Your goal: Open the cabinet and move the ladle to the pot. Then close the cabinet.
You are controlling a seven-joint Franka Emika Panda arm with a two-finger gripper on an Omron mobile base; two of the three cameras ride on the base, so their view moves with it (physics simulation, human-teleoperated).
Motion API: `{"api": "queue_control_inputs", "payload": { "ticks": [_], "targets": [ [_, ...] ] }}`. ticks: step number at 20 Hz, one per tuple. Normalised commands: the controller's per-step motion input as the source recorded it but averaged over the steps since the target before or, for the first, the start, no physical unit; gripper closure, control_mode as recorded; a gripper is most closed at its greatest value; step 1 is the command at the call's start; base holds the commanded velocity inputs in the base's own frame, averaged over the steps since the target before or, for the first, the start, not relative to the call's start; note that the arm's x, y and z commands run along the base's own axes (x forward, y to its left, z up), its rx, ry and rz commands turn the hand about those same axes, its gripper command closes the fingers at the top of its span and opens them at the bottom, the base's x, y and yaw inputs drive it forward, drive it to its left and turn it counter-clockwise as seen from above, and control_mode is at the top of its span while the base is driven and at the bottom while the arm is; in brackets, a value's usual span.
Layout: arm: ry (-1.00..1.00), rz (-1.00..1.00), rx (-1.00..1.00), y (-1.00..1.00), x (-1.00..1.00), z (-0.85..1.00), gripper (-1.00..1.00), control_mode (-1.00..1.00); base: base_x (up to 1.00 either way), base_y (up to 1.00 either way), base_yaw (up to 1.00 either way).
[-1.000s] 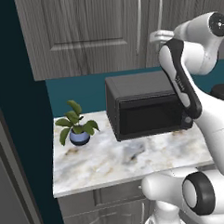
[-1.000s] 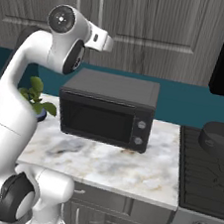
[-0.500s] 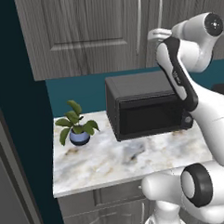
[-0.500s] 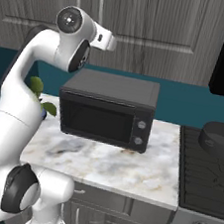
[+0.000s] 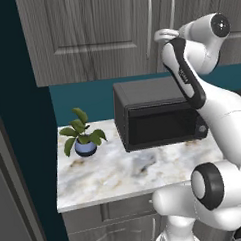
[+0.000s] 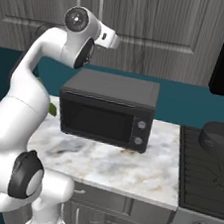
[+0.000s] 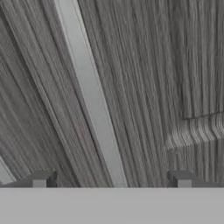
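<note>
Tool: the two-finger tool (image 7: 111, 180) stands wide open, its tips either side of a long silver bar handle (image 7: 92, 100).
Cabinet: dark grey woodgrain wall cabinet (image 5: 88, 34), doors shut, above the black microwave (image 6: 109, 111).
Pot: short dark grey pot (image 6: 219, 139) on the stove, right of the marble desk (image 6: 126, 168).

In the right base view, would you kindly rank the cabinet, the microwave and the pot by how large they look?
1. cabinet, spanning the upper frame
2. microwave
3. pot, cut off by the right edge, so only partly seen
</note>
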Motion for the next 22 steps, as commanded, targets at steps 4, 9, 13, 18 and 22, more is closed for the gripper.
{"api": "queue_control_inputs", "payload": {
  "ticks": [4,9,13,18,22],
  "targets": [
    [0.0,0.0,0.01,0.0,0.39,-0.05,-1.0,-1.0,0.0,0.0,0.0],
    [0.0,0.0,0.0,0.0,0.39,-0.11,-1.0,-1.0,0.0,0.0,0.0],
    [0.0,0.0,0.0,0.0,0.31,-0.14,-1.0,-1.0,0.0,0.0,0.0],
    [0.0,0.0,0.0,0.0,0.29,-0.18,-1.0,-1.0,0.0,0.0,0.0],
    [0.0,0.0,0.0,0.0,0.31,-0.24,1.0,-1.0,0.0,0.0,0.0]
  ]
}}
